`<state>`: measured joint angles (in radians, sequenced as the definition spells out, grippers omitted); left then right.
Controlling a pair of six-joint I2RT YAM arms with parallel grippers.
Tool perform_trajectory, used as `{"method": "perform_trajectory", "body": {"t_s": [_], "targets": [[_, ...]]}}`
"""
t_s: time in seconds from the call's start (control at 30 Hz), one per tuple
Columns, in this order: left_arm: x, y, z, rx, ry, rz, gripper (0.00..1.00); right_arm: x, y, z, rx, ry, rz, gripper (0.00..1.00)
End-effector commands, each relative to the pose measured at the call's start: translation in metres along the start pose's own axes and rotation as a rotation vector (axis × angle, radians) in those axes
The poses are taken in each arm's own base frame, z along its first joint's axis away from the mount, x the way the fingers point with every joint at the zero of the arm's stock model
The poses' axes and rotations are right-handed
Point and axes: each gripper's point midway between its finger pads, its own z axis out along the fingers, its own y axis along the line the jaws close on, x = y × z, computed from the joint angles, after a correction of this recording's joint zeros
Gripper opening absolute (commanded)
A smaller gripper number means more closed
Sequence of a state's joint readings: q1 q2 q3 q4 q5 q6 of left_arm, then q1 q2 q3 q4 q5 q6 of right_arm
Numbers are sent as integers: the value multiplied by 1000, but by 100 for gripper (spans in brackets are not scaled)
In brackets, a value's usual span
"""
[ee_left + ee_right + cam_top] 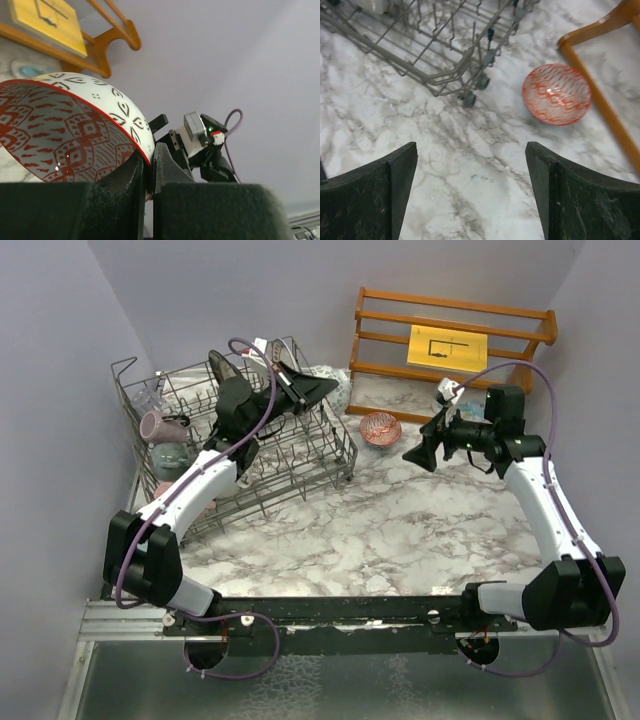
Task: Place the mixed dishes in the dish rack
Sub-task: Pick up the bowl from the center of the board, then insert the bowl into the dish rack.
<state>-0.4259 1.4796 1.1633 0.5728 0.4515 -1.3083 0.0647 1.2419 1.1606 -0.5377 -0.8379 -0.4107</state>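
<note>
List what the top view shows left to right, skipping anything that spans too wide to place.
mauve mug → left gripper, shut on the held bowl → loose red bowl → right gripper, open

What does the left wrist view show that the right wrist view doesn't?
Only left wrist: a red-patterned bowl clamped by its rim in the left pincer, plus the yellow card. Only right wrist: a corner of the rack, a second bowl lying loose, and the open right pincer. Both: the shelf and marble table.
</note>
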Motion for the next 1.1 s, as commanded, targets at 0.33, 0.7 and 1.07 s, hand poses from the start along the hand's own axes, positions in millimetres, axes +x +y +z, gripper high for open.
{"method": "perform_trajectory", "body": {"t_s": [0.33, 0.7, 1.07], "targets": [[1, 46, -44, -168, 173, 164, 0, 56, 36, 7, -163, -56, 53, 94], [6, 85, -32, -136, 236, 154, 0, 68, 37, 6, -161, -66, 37, 95], [0, 131, -27, -233, 190, 168, 0, 71, 35, 6, -151, -59, 37, 95]]}}
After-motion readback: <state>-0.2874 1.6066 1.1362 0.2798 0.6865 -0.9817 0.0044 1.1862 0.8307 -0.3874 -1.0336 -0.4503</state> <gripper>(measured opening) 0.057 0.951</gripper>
